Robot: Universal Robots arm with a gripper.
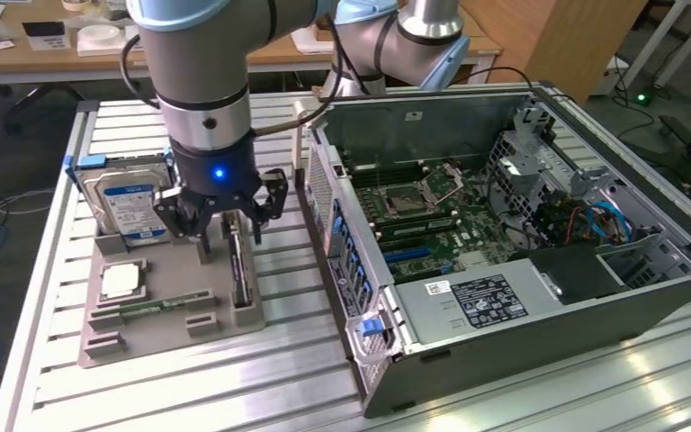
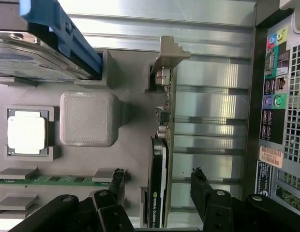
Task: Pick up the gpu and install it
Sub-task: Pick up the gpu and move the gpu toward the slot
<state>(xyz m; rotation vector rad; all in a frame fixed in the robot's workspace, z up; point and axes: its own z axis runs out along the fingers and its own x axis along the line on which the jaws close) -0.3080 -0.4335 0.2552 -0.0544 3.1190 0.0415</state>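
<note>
Card: thin flat black rectangular gpu with grey metal bracket (image 2: 160,159), standing on edge in the grey plastic tray (image 1: 159,265).
Claw: black claw (image 2: 158,186) spread, straddling the card, apparently not touching it.
Handling: likely light, stiff, fragile; pinch the flat black faces.

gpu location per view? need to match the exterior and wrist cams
Exterior view: the gpu stands on edge in the grey tray, on the side nearest the PC case, just below the gripper.
Wrist view: the gpu runs edge-on between the open fingers, metal bracket at its far end.
Shared landmark: the hard drive in the same tray.
</note>
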